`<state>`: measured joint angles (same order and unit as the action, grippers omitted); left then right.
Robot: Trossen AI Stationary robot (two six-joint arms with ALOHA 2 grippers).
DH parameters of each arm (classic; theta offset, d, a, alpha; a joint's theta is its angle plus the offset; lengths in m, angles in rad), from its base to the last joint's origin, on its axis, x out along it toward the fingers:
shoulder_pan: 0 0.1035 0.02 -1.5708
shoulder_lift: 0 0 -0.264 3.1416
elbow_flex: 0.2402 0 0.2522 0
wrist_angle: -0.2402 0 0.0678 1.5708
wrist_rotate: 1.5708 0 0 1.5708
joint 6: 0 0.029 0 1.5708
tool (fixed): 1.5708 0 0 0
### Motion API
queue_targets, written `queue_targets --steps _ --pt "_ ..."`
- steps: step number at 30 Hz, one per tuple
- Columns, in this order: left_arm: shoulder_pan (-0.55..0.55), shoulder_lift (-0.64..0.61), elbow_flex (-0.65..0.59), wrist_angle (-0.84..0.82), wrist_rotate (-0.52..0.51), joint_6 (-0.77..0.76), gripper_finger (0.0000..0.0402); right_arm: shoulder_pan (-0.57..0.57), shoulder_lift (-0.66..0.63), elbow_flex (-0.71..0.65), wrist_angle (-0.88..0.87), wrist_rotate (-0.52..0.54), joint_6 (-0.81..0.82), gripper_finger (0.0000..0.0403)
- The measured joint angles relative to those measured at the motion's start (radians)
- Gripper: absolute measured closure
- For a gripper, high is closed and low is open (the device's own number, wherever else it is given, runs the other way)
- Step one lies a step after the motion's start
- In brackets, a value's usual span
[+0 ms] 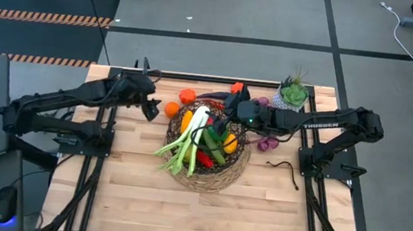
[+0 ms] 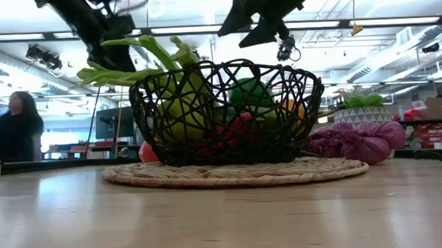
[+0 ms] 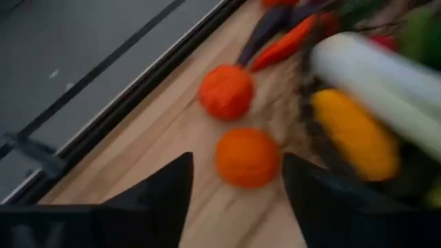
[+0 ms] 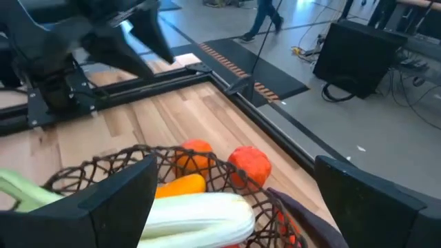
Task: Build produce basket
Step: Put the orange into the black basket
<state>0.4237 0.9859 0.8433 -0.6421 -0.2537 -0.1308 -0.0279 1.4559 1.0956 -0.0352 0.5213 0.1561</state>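
Observation:
The dark wire basket (image 1: 238, 163) sits mid-table on its tan wicker base (image 2: 234, 172). It holds a green leek (image 1: 188, 140), a yellow pepper (image 3: 355, 134), red and green pieces. My left gripper (image 3: 236, 165) is open at the basket's left side, its fingers hovering above and to the left of an orange (image 3: 247, 157) that lies on the table, without touching it. A second orange (image 3: 226, 91) lies farther off. My right gripper (image 4: 234, 172) hovers open over the basket's far part, above the leek's white end (image 4: 200, 210).
Purple onions (image 1: 267, 143) lie right of the basket, with a dark cord-like piece (image 1: 285, 168) nearer. A potted plant (image 1: 293, 94) stands at the far right corner. A red pepper (image 1: 236, 86) and a dark purple piece (image 1: 216, 95) lie behind the basket. Bare wood spans the near half.

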Motion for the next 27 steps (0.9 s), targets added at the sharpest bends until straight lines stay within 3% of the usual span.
queue_targets --steps 5,9,15,20,27 --pt "0.096 0.114 0.000 0.000 0.119 0.069 0.0116 0.011 0.000 -0.056 0.075 0.000 -0.002 0.0019" --pt "0.108 0.214 0.000 -0.025 0.159 0.274 0.0093 0.019 0.000 -0.077 0.080 0.001 0.001 0.0026" --pt "0.109 0.303 0.000 -0.020 0.114 0.539 0.0088 0.034 0.000 -0.080 0.079 0.000 -0.001 0.0028" --pt "0.108 0.344 0.000 -0.012 0.177 0.590 0.0088 0.035 0.000 -0.080 0.069 0.001 -0.002 0.0028" --pt "0.108 0.380 0.000 0.080 0.188 0.637 0.0088 0.035 0.000 -0.080 0.054 0.006 -0.002 0.0030"
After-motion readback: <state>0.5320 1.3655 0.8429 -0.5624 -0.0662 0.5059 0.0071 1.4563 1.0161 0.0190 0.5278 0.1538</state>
